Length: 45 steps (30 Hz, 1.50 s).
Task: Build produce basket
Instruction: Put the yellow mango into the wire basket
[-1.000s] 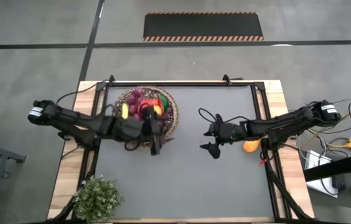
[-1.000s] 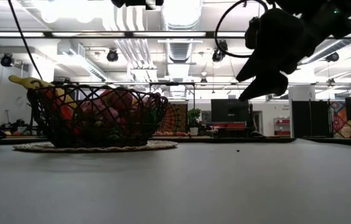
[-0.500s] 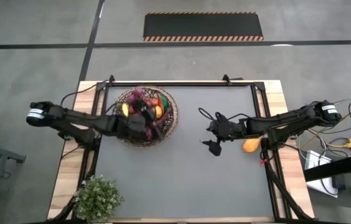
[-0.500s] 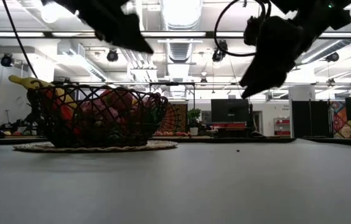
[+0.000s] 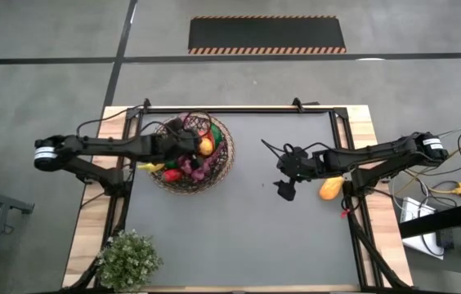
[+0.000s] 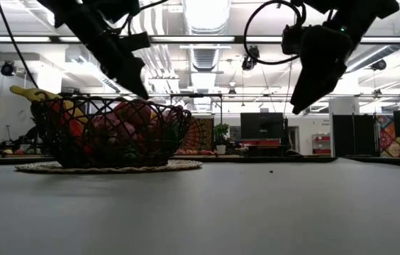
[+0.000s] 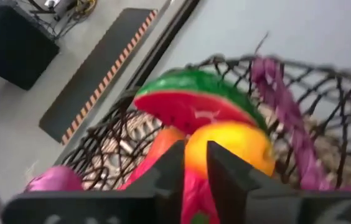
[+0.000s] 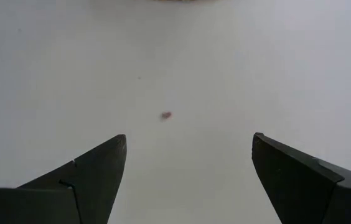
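Note:
The dark wicker basket point(image 5: 191, 153) point(image 6: 108, 134) stands on a woven mat point(image 6: 108, 167) at the table's far left, filled with produce. In it lie a watermelon slice point(image 7: 194, 99), a yellow-orange fruit point(image 7: 231, 146) and purple grapes point(image 5: 196, 170). A banana point(image 6: 33, 93) pokes over the rim. My left gripper point(image 5: 183, 139) point(image 7: 195, 168) hovers just above the basket's produce, shut and with nothing in it. My right gripper point(image 5: 286, 189) point(image 8: 188, 162) hangs open over bare table at the right. An orange fruit point(image 5: 329, 190) rests on the table by the right arm.
A small green potted plant point(image 5: 128, 260) stands at the table's near left corner. A tiny reddish crumb point(image 8: 165, 114) lies on the grey tabletop point(image 5: 247, 229) under the right gripper. The table's middle and near part are bare grey surface.
My left gripper has drawn back from the basket's near right rim toward the far left, over the produce, has come down toward it and has shut. My right gripper has drifted slightly toward the table's right edge and tipped to point more steeply down, staying open.

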Motion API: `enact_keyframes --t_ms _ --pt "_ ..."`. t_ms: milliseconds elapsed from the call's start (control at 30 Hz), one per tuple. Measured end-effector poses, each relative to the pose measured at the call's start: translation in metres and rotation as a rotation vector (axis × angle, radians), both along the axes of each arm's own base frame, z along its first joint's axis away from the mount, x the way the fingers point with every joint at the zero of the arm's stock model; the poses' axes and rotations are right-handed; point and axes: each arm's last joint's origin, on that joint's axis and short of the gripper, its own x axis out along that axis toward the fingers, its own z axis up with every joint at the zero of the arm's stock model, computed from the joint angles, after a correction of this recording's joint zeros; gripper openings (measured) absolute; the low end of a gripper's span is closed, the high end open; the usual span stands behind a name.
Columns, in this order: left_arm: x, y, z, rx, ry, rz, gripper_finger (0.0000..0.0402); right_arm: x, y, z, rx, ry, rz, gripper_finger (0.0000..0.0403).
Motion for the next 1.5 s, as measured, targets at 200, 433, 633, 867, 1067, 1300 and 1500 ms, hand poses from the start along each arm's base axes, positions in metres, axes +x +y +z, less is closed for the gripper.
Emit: enact_keyframes --t_ms 200,433,633,867,1067,1300,1500 --pt "-0.010 0.003 -0.003 0.069 0.089 0.061 0.0003 -0.001 0.000 -0.001 -0.001 0.013 -0.002 0.0327" --pt "-0.006 0.000 0.003 0.079 0.027 0.098 0.0006 -0.006 -0.014 0.011 0.094 0.082 -0.206 0.0326" --pt "0.005 -0.023 0.015 0.113 -0.121 -0.017 0.0006 -0.043 -0.022 0.010 0.175 0.425 -0.554 0.0326" --pt "0.011 -0.045 0.023 0.154 -0.187 -0.129 0.0006 -0.072 -0.016 -0.002 0.274 0.689 -0.771 0.0326" --pt "0.011 -0.049 0.024 0.154 -0.190 -0.141 0.0006 -0.076 -0.013 -0.012 0.155 0.630 -0.912 0.0326" --pt "0.011 -0.049 0.024 0.151 -0.192 -0.138 0.0006 -0.076 -0.006 -0.012 -0.077 0.324 -1.145 0.0327" --pt "0.012 -0.049 0.024 0.112 -0.249 -0.110 0.0006 -0.083 0.000 -0.024 -0.121 0.274 -1.199 0.0327"
